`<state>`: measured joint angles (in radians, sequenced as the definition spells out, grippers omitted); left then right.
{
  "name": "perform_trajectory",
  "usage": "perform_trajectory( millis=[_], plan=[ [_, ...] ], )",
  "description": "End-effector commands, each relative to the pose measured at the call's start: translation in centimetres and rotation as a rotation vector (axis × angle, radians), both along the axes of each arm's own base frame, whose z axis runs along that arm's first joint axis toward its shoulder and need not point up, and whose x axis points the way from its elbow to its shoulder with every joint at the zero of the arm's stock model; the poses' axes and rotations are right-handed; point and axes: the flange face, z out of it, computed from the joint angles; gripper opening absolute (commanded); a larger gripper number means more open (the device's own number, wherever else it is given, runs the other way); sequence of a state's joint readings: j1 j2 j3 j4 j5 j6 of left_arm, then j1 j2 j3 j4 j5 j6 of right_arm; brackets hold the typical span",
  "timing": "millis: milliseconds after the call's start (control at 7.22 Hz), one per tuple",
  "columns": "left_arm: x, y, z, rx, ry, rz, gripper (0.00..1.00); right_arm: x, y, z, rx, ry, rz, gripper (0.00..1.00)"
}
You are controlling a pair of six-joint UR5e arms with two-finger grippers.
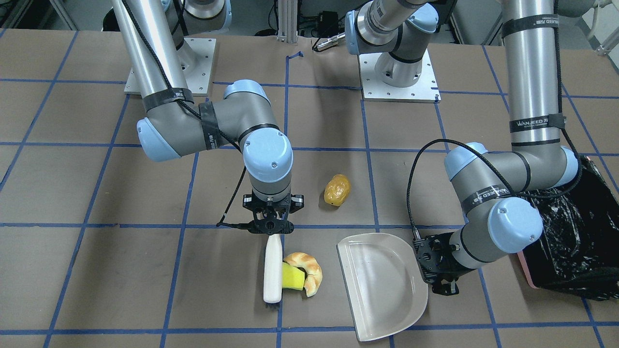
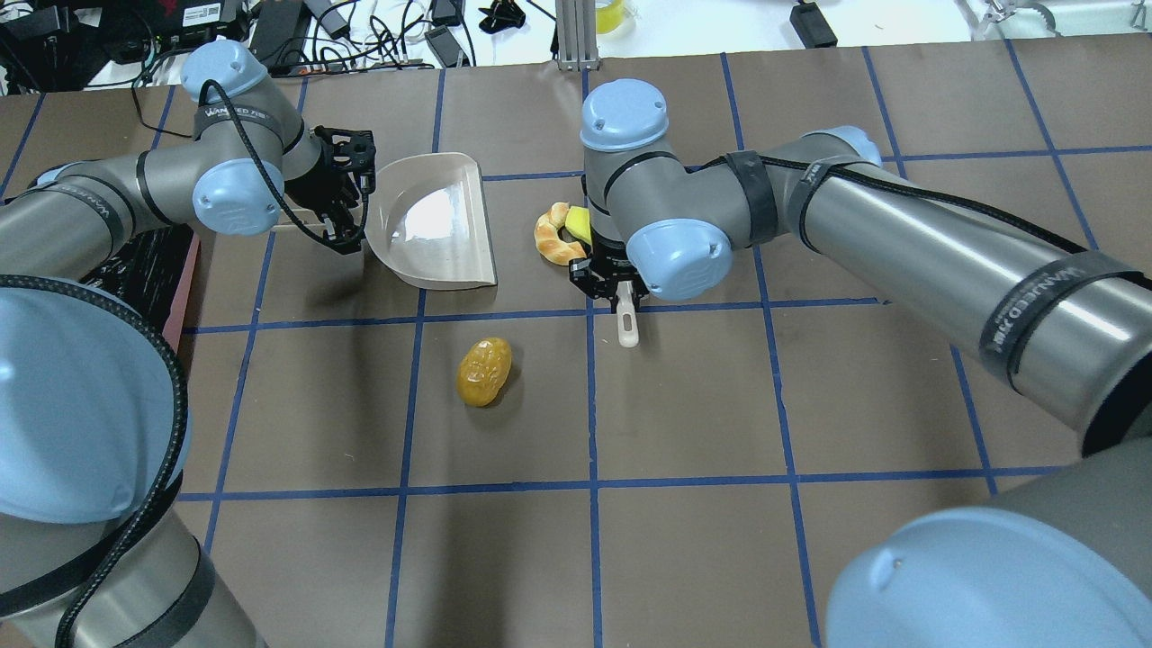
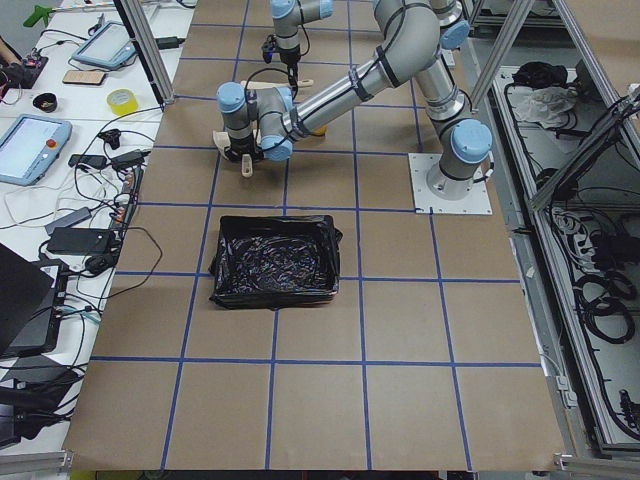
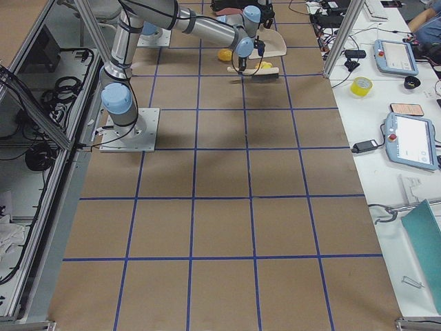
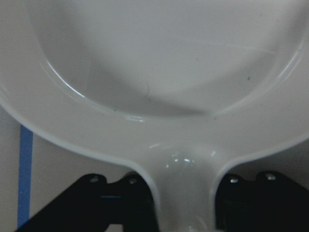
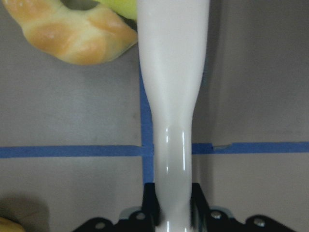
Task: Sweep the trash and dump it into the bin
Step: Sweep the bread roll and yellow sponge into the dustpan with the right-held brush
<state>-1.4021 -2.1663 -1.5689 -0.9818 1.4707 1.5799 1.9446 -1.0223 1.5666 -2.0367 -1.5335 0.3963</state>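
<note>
- The right gripper [image 1: 271, 227] has its jaws clamped on the handle of the white brush [image 1: 272, 270]. The brush extends straight ahead of the fingertips, with its bristle end low over the table [image 1: 145, 270].
- The yellow sponge wedge [image 1: 291, 278] touches the side of the brush that faces the left gripper. The croissant-like bread piece [image 1: 309, 270] curls round the sponge on that same side and touches it.
- Step in hand, as judged: sweeping. Two pieces are gathered against the brush and none is in the pan.
- The potato-like lump [image 1: 337, 190] lies near the right gripper's wrist, on the side toward the left gripper and well apart from the brush's bristle end. It probably needs its own stroke.
- The beige dustpan [image 1: 382, 285] is empty, with its straight open lip facing the brush. A strip of bare table separates the lip from the bread. Whether the lip sits flat on the table cannot be told.
- The left gripper [image 1: 437, 263] is closed on the dustpan's handle, as the left wrist view shows.
- Next move, as judged: drive the brush sideways toward the lip with both pieces ahead of it. The curved bread could slip out past the bristle end.
- The bin [image 1: 575, 241] stands near and behind the left gripper, on the side away from the pan. The left arm's elbow is clear of the bin's near rim, so dumping calls for a lift and a swing back.
</note>
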Motion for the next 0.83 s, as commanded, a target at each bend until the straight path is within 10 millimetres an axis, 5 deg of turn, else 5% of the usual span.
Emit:
perform_trajectory(
  millis=[0, 416, 693],
  plan=[
    [0.0, 0.0, 0.0, 0.0, 0.001, 0.0, 0.0, 5.5, 0.1, -0.1, -0.004, -0.045, -0.067, 0.0],
    [0.0, 0.0, 0.1, -0.002, 0.001, 0.0, 0.0, 12.4, -0.4, 0.5, -0.012, -0.116, -0.168, 0.0],
    [0.0, 0.0, 0.1, -0.002, 0.002, 0.0, 0.0, 15.2, -0.5, 1.6, 0.005, -0.153, -0.215, 0.0]
  ],
)
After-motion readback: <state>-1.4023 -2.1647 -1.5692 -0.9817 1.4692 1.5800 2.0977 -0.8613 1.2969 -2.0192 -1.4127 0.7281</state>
